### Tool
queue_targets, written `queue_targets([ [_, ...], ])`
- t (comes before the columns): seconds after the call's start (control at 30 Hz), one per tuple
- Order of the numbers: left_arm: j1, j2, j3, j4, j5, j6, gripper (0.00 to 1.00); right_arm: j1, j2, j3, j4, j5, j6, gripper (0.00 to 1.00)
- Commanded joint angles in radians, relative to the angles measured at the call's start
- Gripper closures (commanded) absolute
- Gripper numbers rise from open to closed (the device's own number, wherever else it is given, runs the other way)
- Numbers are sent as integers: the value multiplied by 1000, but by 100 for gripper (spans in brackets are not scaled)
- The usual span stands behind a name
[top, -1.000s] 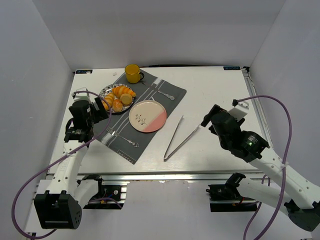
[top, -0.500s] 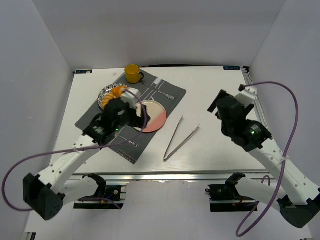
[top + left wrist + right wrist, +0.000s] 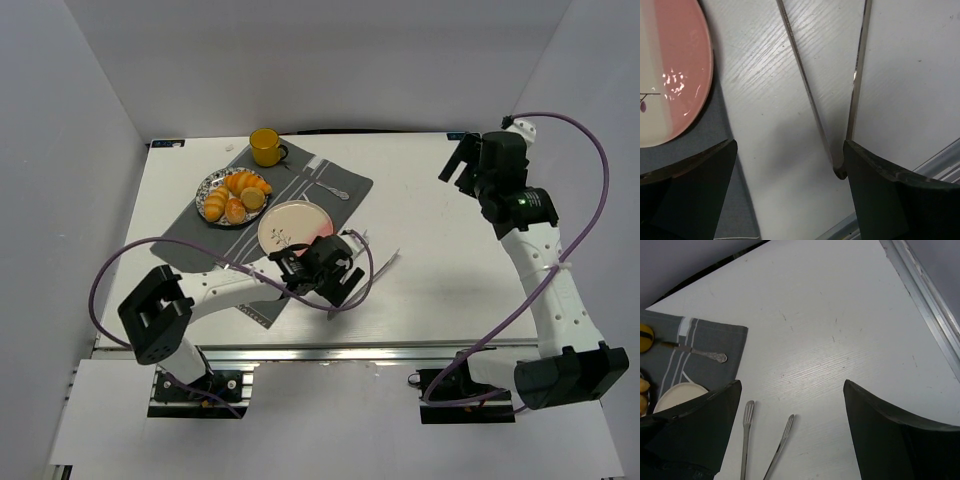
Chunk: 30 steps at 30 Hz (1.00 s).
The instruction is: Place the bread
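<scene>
Several golden bread rolls [image 3: 236, 194] lie on a patterned plate [image 3: 209, 184] at the back left of the grey placemat [image 3: 190, 237]. A pink and cream plate [image 3: 296, 231] lies empty beside it and shows in the left wrist view [image 3: 670, 75]. Metal tongs [image 3: 807, 90] lie on the table with their hinge end [image 3: 840, 171] between my left fingers. My left gripper [image 3: 335, 280] [image 3: 790, 192] is open low over the tongs, touching nothing. My right gripper [image 3: 458, 168] [image 3: 790, 435] is open and empty, raised at the back right.
A yellow cup [image 3: 265, 147] stands at the mat's far edge. A knife [image 3: 331, 188] [image 3: 702, 354] lies on the mat's right part. The tong tips [image 3: 747, 422] point toward the back. The table's metal rail [image 3: 927, 305] runs along the right edge.
My left arm has swung from the table's left side across the placemat to the tongs. My right arm has lifted and drawn back to the back right corner. Both grippers stayed open.
</scene>
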Motion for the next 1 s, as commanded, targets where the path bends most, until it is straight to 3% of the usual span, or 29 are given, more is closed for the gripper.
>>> queue_targets([
  [0.0, -22, 10, 67, 19, -45, 1, 2, -31, -30, -17, 50, -132, -38, 11],
  [0.5, -38, 209, 148, 100, -34, -119, 2, -72, -25, -101, 111, -209, -47, 11],
  [0.97, -49, 289, 150, 175, -51, -165, 2, -83, -36, -153, 141, -246, -33, 11],
])
